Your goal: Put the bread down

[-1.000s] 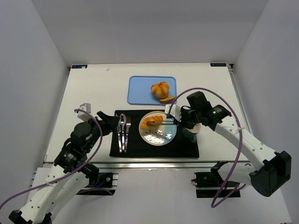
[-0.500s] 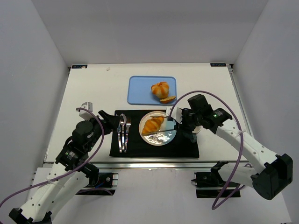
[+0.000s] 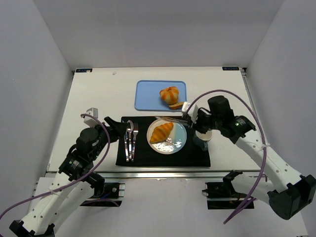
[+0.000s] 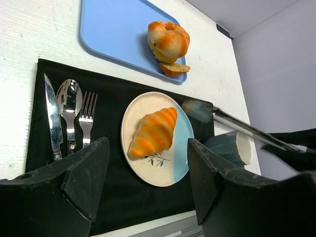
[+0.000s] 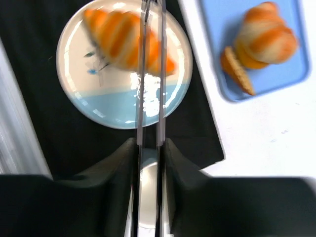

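Note:
The bread (image 3: 161,132), a golden-orange croissant-shaped loaf with pale stripes, lies on the cream and blue plate (image 3: 178,142) on the black mat. It also shows in the left wrist view (image 4: 153,132) and the right wrist view (image 5: 126,39). My right gripper (image 3: 196,120) is shut on metal tongs (image 3: 173,119), whose tips hang above the plate, apart from the bread. In the right wrist view the gripper (image 5: 149,148) holds the tongs (image 5: 149,74) over the plate (image 5: 118,111). My left gripper (image 3: 112,129) is open and empty at the mat's left edge.
A blue tray (image 3: 146,94) at the back holds a round striped bun (image 3: 169,94) and a brown slice (image 3: 177,104). A knife, spoon and fork (image 3: 130,139) lie left of the plate. A teal cup (image 3: 201,138) lies right of the plate, under my right gripper.
The tongs have let go of the bread, which now rests on the plate. My right gripper has risen with the tongs. The left arm barely moved.

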### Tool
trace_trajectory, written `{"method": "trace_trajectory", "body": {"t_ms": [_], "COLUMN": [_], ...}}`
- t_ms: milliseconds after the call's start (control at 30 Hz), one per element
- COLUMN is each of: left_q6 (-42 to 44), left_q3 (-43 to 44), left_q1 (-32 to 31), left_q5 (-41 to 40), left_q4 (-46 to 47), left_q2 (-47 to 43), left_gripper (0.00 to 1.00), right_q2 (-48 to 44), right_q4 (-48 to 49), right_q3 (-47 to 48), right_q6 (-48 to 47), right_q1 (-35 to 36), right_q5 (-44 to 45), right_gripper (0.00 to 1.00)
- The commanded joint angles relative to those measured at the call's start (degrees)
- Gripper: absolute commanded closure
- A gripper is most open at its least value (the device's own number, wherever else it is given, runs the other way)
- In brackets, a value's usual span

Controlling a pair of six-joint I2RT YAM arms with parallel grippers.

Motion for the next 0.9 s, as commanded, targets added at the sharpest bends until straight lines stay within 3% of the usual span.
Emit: {"method": "trace_trajectory", "body": {"t_ms": [0,67,133,367,567,700,733,867], "left_q6": [0.6,0.6,0.6,0.6,0.6,0.8,0.8,0.7], "left_q3": [1.5,1.5,1.4,0.3,0.1,0.3,0.3,0.4], "left_q1": [0.0,0.0,0.0,0.0,0.0,0.0,0.0,0.0], "left_q5": [0.3,0.3,0.3,1.5,2.4,2.6,2.6,2.6], "left_q4": [1.2,1.2,1.3,3.5,5.2,5.1,5.3,5.4], "left_q2": [-0.3,-0.5,-0.5,0.3,2.0,2.7,2.7,2.8], "left_gripper": [0.26,0.26,0.26,0.26,0.26,0.26,0.26,0.26], "right_q2": [-0.2,1.7,3.8,10.3,14.0,18.3,19.3,24.6], "right_q4": [7.4,9.9,12.2,22.6,33.9,34.5,34.2,30.7], "right_q3": [4.0,4.7,4.4,-6.9,-19.3,-21.1,-21.1,-18.9], "right_q6": [9.4,14.9,17.8,27.3,30.1,30.3,29.8,27.8], "right_q1": [-6.9,-11.6,-18.5,-40.5,-42.7,-42.7,-42.7,-43.7], "right_q5": [-0.5,-0.2,1.5,7.8,10.2,10.5,10.6,9.4], "right_gripper": [0.76,0.93,1.0,1.0,1.0,0.73,0.6,0.44]}}
